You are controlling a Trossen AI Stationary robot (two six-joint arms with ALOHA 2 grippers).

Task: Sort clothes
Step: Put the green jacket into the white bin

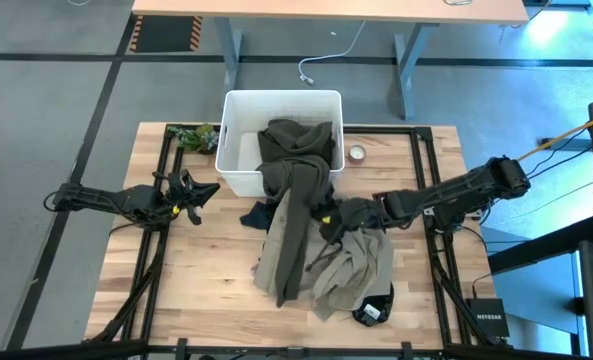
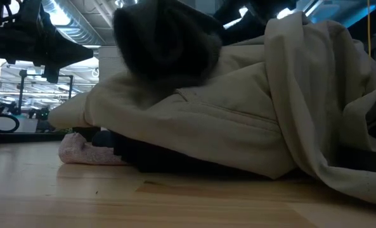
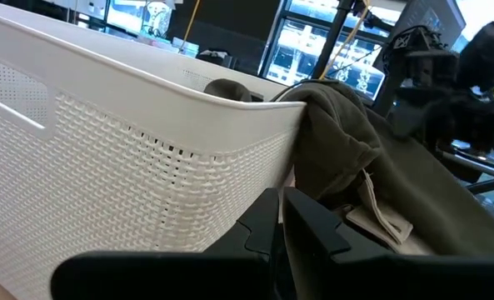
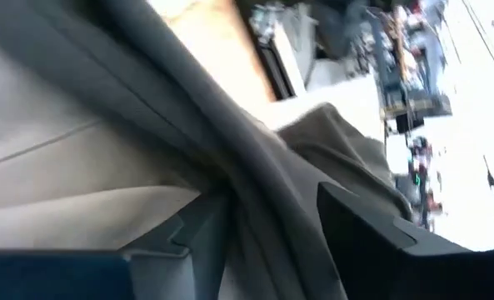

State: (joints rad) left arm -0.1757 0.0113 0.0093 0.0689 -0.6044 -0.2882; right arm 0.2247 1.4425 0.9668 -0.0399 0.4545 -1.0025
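While limp, olive garment [image 1: 294,190] overhangs perforated bin [image 1: 238,120].

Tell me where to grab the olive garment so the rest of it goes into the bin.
Grip the olive garment on the long strip lying over the beige garment, about midway down, and come from straight above. Its upper part already hangs over the bin rim, so lifting the trailing strip should feed it in. The right gripper is probably nearest and the left looks free.

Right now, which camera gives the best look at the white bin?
The high view: it shows the white bin whole from above, the dark olive garment draped over its front rim. The left wrist view shows only one perforated wall. The low and right wrist views show mostly fabric.
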